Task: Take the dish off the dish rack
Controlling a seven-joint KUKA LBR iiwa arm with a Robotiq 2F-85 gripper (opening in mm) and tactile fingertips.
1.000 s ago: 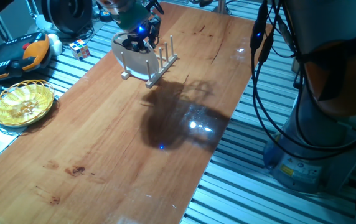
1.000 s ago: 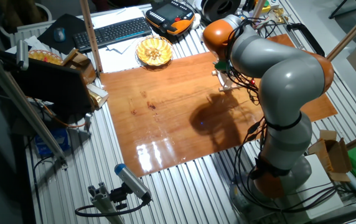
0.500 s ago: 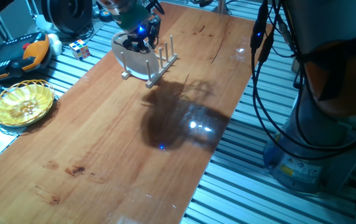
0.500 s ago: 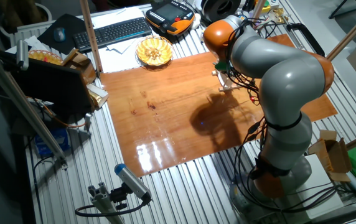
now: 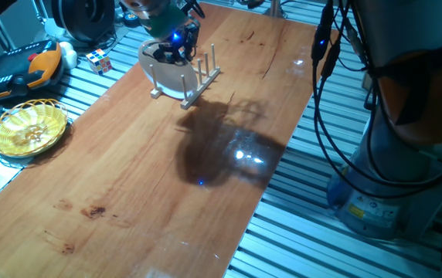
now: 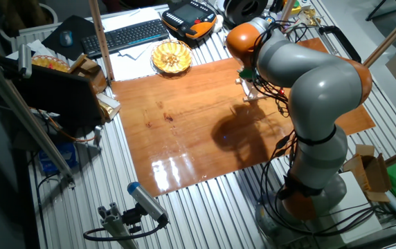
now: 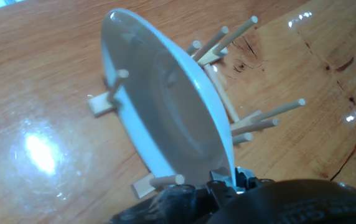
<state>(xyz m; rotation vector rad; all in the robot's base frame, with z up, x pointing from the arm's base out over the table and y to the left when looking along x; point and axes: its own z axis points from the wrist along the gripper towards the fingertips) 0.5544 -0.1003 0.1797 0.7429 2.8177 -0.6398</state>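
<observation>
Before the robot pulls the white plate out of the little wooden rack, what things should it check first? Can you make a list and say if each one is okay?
1. The plain white round plate stands on edge between the thin pegs of the small light-wood rack: ok.
2. The two-finger gripper is at the plate's rim: ok, the hand view shows the rim right at the fingers.
3. The fingers are closed firmly on the rim: cannot tell, the fingertips are hidden at the bottom edge of the hand view.
4. Nothing lies above the plate to block lifting: ok, only the arm and gripper are in that space.
5. Wooden table near the rack has bare space to set the plate down: ok.
6. The yellow woven basket is well away from the rack: ok.
</observation>
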